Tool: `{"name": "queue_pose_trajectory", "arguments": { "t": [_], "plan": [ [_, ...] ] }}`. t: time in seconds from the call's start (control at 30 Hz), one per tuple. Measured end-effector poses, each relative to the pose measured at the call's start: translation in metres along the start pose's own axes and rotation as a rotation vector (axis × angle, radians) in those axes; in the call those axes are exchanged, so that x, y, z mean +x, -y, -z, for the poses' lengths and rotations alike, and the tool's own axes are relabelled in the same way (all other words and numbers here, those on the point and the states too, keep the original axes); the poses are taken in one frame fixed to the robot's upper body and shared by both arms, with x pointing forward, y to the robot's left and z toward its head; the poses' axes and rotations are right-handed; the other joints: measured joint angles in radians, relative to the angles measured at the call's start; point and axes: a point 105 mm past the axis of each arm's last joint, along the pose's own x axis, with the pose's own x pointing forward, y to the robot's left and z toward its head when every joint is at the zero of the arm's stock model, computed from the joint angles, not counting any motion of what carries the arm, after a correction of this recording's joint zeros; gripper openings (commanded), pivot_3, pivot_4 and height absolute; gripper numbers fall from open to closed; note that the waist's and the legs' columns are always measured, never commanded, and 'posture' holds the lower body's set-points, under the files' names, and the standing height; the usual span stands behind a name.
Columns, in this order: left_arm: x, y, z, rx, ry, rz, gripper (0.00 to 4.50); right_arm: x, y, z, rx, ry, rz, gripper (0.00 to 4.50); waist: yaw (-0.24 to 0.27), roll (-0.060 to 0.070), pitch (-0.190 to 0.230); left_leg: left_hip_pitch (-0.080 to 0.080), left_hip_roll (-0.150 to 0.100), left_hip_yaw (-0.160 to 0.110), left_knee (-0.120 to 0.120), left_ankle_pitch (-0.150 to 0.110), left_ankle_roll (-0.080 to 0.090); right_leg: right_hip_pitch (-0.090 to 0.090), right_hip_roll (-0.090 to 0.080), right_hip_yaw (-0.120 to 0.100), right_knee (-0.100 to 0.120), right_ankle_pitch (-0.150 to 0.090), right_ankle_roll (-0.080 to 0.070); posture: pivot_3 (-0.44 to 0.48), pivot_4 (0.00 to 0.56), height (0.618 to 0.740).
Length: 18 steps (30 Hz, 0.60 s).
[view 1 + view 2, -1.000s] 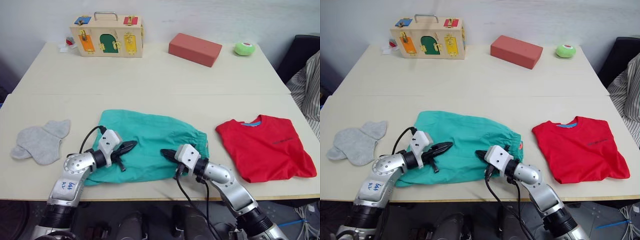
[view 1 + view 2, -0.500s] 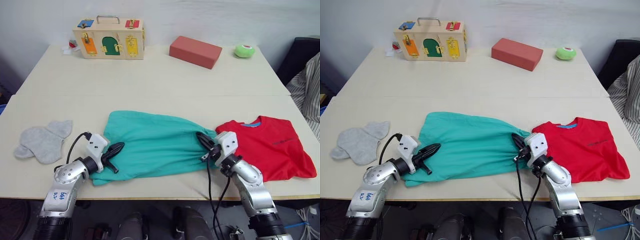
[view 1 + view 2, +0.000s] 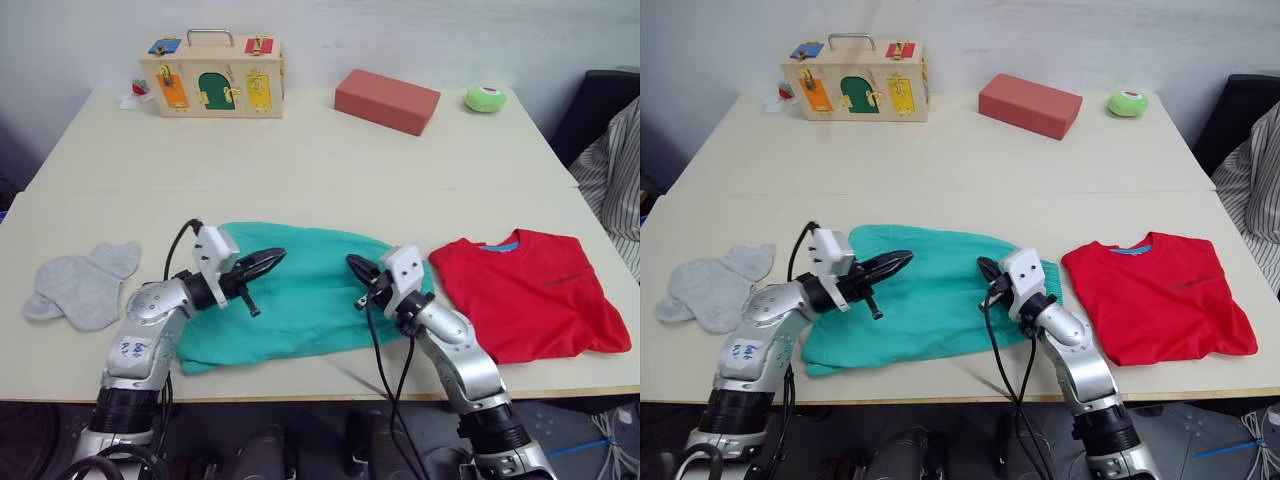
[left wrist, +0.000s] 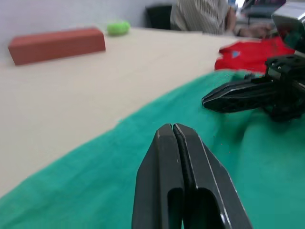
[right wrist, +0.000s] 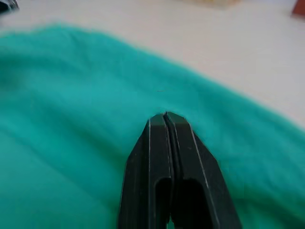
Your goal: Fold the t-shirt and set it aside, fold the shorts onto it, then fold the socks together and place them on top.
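Two of my grippers hover over the shorts point(image 3: 300, 300), which lie spread flat near the table's point(image 3: 330, 170) front edge, at its middle. From the head views, the t-shirt point(image 3: 530, 295) sits folded toward the front right corner and the socks point(image 3: 80, 285) lie toward the front left, so I judge the shorts fold is the step in hand. My left gripper point(image 3: 262, 265) and right gripper point(image 3: 358, 268) point at each other above the cloth. Next I need to take hold of an edge and carry the shorts onto the t-shirt. Bare table lies behind the shorts; the wooden box point(image 3: 212, 75), red-brown block point(image 3: 387, 100) and green ball point(image 3: 486, 97) stand well apart at the back edge.

Left wrist view: my fingers point(image 4: 183, 191) are pressed together, holding nothing, teal cloth beneath.

Right wrist view: my fingers point(image 5: 167, 181) are likewise clenched empty above the shorts.
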Motion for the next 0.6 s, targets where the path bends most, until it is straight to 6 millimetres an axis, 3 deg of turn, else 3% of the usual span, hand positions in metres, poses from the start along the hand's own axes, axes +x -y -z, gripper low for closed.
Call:
{"name": "queue_pose_trajectory", "arguments": {
  "t": [0.1,0.3,0.37,0.47,0.6],
  "plan": [
    [0.000,-0.005,0.025,-0.054,-0.062,-0.037,0.03,-0.004,0.008,0.000,-0.011,0.006,0.039,0.01,0.000,0.000,0.000,-0.001,0.001,0.000,0.000,0.000,0.000,0.000,0.001,0.000,-0.001,0.000,0.000,0.000,0.150,0.740],
    [-0.005,-0.006,0.031,-0.025,-0.019,-0.020,0.01,-0.036,0.018,-0.003,0.105,0.122,0.048,0.17,0.003,0.000,0.000,0.000,0.001,-0.001,0.000,0.000,0.000,0.002,0.000,-0.001,-0.006,0.000,0.001,0.000,0.150,0.740],
    [-0.006,-0.002,0.030,-0.025,0.006,0.024,0.00,-0.055,0.015,-0.019,0.257,0.205,-0.002,0.58,0.004,0.000,0.000,0.000,0.001,-0.002,-0.001,0.000,0.000,0.001,0.000,-0.001,-0.006,0.000,0.001,0.000,0.150,0.740],
    [-0.001,0.015,0.021,-0.029,0.078,0.148,0.00,-0.094,0.013,-0.041,0.413,0.206,-0.077,1.61,0.011,0.000,0.000,-0.001,0.001,-0.003,0.000,-0.001,0.002,0.002,-0.001,-0.001,-0.008,0.000,0.000,0.000,0.150,0.740],
    [0.005,0.024,0.006,0.013,0.122,0.260,0.00,-0.138,0.014,-0.044,0.608,0.084,-0.042,2.95,0.022,-0.001,0.000,0.000,0.001,-0.004,-0.001,-0.002,0.002,0.002,-0.001,-0.001,-0.008,0.000,0.000,0.000,0.150,0.740]
  ]
}}
